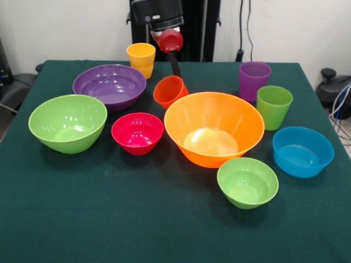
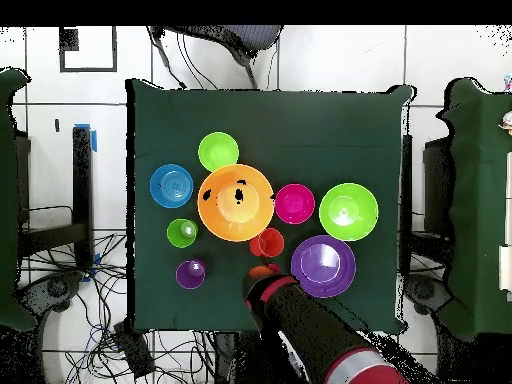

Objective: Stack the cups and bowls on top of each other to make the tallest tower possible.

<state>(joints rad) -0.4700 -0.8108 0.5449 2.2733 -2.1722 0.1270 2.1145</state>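
Orange bowl (image 1: 214, 129) sits mid-worktop (image 1: 109, 219) touching a tilted orange cup (image 1: 170, 91), my hand (image 1: 176, 70) right behind it, grip I cannot tell.

Arm (image 1: 159, 22) cut off by the front view's top edge; only the gripper's fingertip hidden behind the tilted orange-red cup (image 1: 170, 91), finger state unreadable; in the overhead view the arm covers the yellow cup (image 1: 141, 59), leaving only an orange sliver visible.
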